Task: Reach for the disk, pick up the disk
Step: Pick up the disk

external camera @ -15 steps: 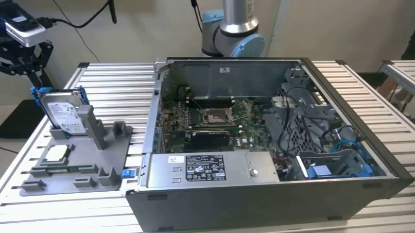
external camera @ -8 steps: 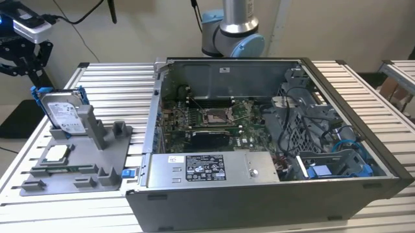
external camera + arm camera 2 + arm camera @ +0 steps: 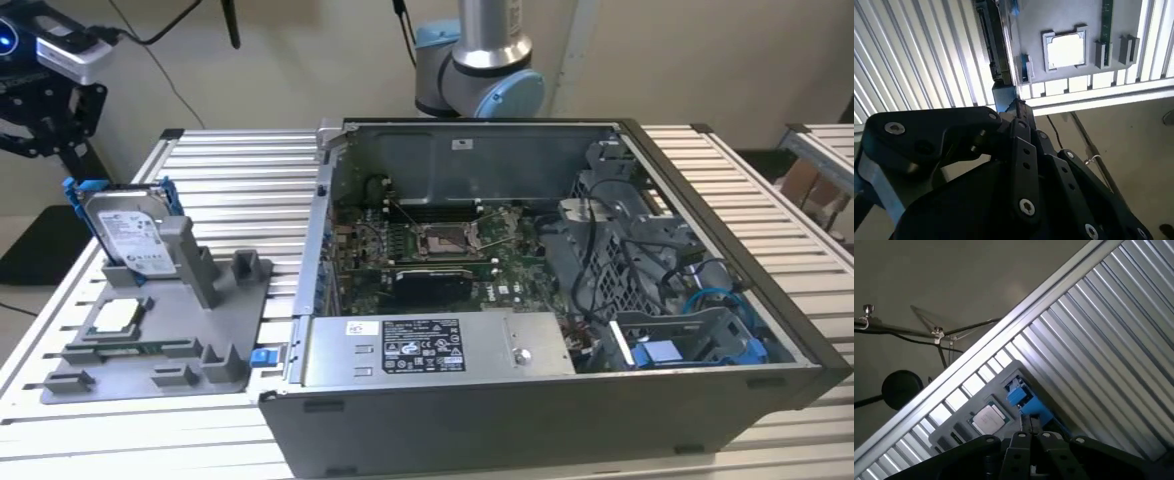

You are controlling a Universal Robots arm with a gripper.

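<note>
We are looking at the gripper (image 3: 1027, 429) with its fingertips drawn narrow, almost together, and nothing between them. It is hanging just above the disk end of the grey fixture (image 3: 167, 335).

Going down in size, the slatted table (image 3: 227, 150) is carrying everything. The open computer case (image 3: 467, 425) is sitting just beside the fixture, towards the exterior view's right. The disk (image 3: 131, 235) is standing upright in a slot at the fixture's far end, wrapped in its blue bracket (image 3: 76, 190). The small square chip (image 3: 114, 315) is lying flat in a pocket nearer the fixture's middle.

We are judging the reach as nearly complete, since the tool is sitting close over the disk. The pick-up is not done: the disk is seated in the fixture and nothing is gripping it. We cannot tell whether the fingertips are brushing the bracket.

The exterior view is giving us the whole layout and the disk's labelled face. The second wrist view is showing the disk edge-on (image 3: 996, 45), with the chip (image 3: 1066, 49) beyond it on the fixture. The first wrist view is showing the bracket (image 3: 1026, 402) right at the fingertips.
</note>
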